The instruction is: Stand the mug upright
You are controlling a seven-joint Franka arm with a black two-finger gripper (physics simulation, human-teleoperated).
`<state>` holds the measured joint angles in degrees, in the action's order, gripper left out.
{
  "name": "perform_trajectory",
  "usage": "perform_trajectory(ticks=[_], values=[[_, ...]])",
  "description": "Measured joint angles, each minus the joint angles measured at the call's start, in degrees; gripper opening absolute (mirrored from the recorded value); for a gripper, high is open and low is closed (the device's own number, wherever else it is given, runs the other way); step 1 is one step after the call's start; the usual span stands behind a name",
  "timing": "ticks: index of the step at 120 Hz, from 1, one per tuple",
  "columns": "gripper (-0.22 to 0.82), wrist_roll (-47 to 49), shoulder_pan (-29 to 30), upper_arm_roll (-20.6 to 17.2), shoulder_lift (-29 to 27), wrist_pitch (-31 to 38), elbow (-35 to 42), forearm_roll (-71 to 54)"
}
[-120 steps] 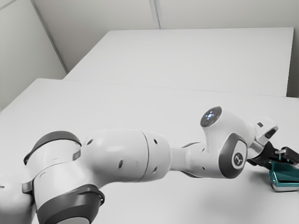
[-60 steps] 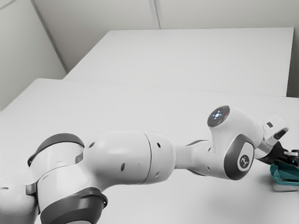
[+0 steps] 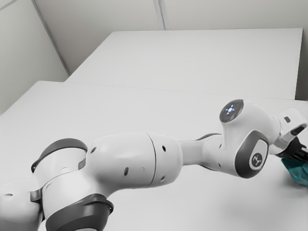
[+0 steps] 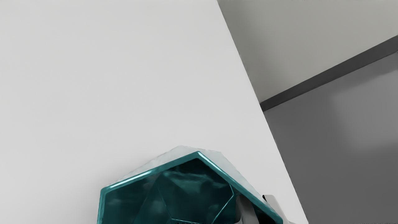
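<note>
The tool grips the teal mug (tilted) by its wall

Open room: the smooth, flat white desk offers a broad passage beyond the arm in the exterior view. Obstruction: the jointed white robot arm with grey covers spans the nearer part. At the claw, the glossy, faceted teal mug takes up the gap: one finger inside its mouth, one outside, its wall between. Near the mug, the desk stops at a straight edge; beyond stands a pale, flat wall.
</note>
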<state>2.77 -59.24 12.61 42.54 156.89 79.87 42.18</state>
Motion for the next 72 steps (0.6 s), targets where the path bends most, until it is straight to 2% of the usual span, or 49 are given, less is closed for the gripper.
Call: perform_trajectory(ticks=[23,36,59,72], values=[[-0.16,0.5,0.0,0.6,-0.9,-2.1,-0.2,-2.3],[-0.17,1.1,0.7,1.5,-7.0,-5.1,6.2,-2.8],[-0.17,2.4,12.6,1.7,-23.5,-17.8,19.0,-10.8],[-0.18,3.7,22.3,1.4,-28.7,-26.4,21.4,-20.1]])
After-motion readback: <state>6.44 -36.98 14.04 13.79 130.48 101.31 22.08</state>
